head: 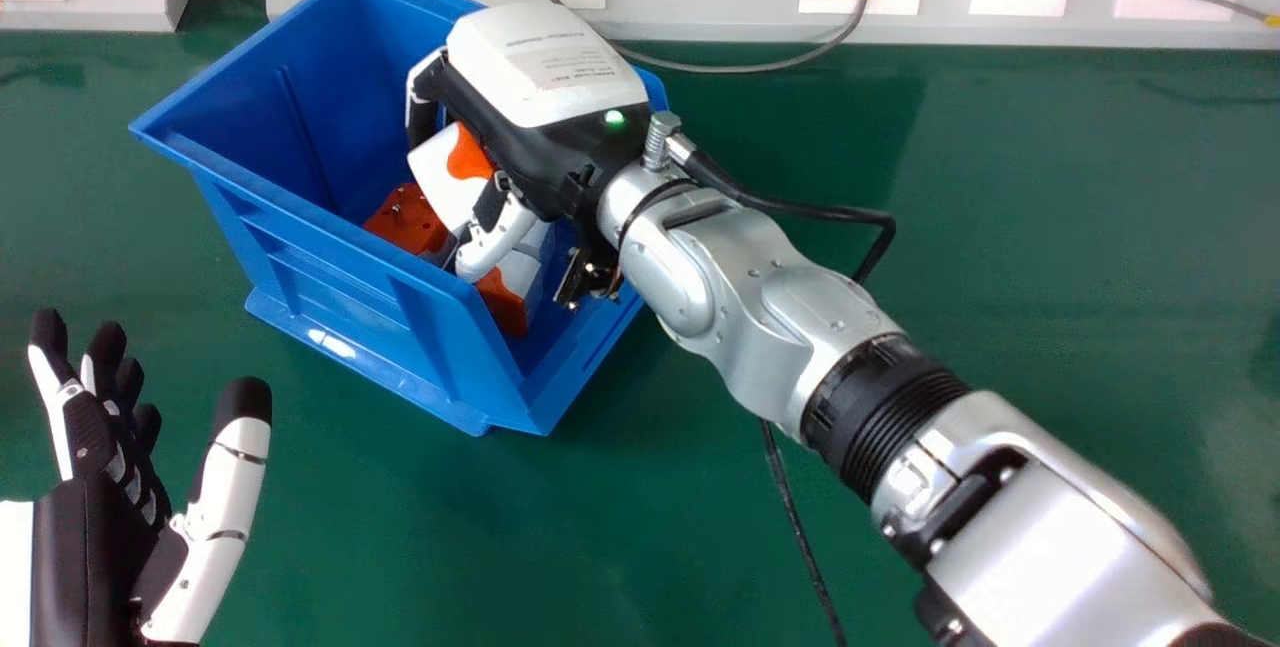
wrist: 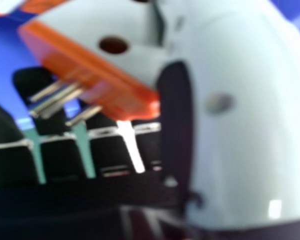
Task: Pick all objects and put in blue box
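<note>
The green bench (head: pixel 1000 177) carried the blue box (head: pixel 330 277) at ten o'clock. At eight, the left hand (head: pixel 90 517) was spread wide. Within the box's mouth, the right hand (head: pixel 535 142) held a white-and-orange plug (head: pixel 437 172) between thumb and fingers. From that plug, an orange-and-white piece (head: pixel 502 302) lay at five o'clock, an orange piece (head: pixel 405 219) at seven.

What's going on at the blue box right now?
The robot's right hand is down in the blue box, gripping a white-and-orange plug with metal pins. More orange and white-and-orange pieces lie in the box below it. The left hand is idle, open, off the box's near side.
</note>
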